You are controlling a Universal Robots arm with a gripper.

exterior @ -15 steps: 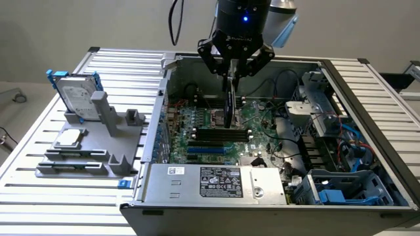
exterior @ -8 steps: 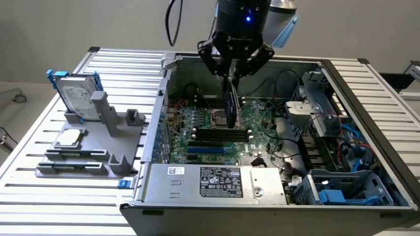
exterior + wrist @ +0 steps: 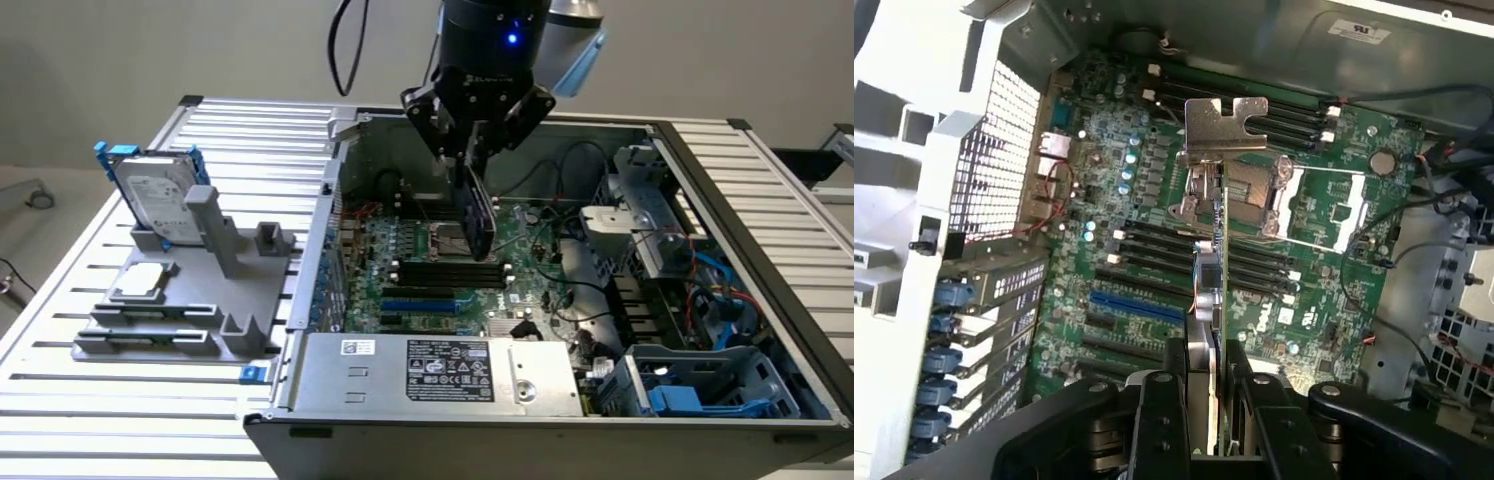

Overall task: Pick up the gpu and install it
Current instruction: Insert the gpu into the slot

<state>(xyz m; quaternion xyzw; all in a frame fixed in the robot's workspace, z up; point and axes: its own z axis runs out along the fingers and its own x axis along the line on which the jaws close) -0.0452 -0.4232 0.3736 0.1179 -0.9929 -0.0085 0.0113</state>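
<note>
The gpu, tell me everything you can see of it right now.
The gpu is a thin flat card with a green board edge, a dark cooler on one face and a silver metal bracket with a notched tab at its far end. It stands upright on edge, clamped on both faces by the tool. It hangs inside the open computer case, over the green motherboard near its long black slots. Whether its lower edge touches the board cannot be told.
</note>
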